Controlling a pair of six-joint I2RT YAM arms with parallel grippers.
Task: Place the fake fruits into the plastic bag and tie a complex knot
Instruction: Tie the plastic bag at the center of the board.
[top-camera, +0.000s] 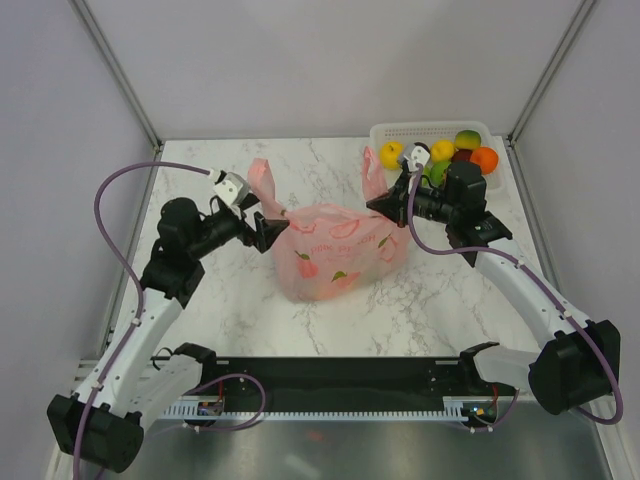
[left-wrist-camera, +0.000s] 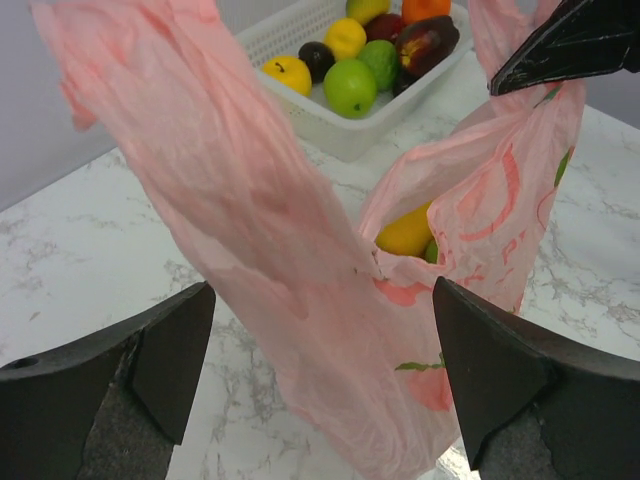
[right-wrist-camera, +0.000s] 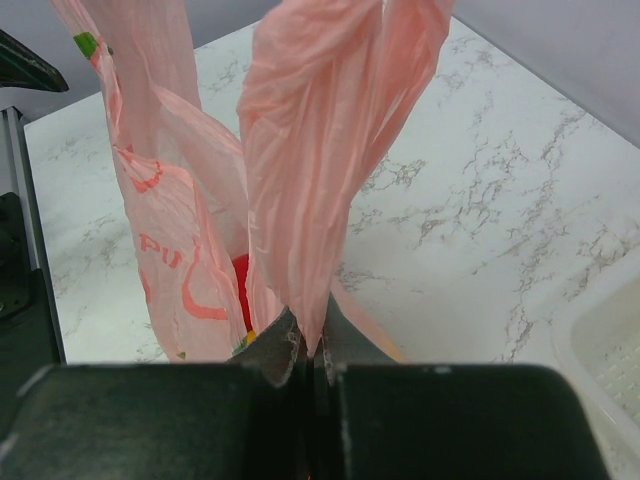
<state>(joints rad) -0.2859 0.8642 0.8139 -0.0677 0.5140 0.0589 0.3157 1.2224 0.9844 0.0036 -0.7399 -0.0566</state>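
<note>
Handle (right-wrist-camera: 322, 190) of plastic bag (top-camera: 335, 250) clamped in right gripper (right-wrist-camera: 312, 352), plain from right wrist; left gripper (left-wrist-camera: 320, 292) apart.

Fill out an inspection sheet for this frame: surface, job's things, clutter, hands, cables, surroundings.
Surface: white marbled table top, no spills seen.
Job's things: pink plastic bag upright mid-table with a yellow fruit inside; more fake fruits lie in the white basket at the far right; the bag is not yet tied.
Clutter: nothing seen.
Hands: left hand open, straddling the bag's left handle; right hand shut on the right handle.
Cables: a purple cable loops beside each arm.
Surroundings: plain pale walls, metal frame posts.
</note>
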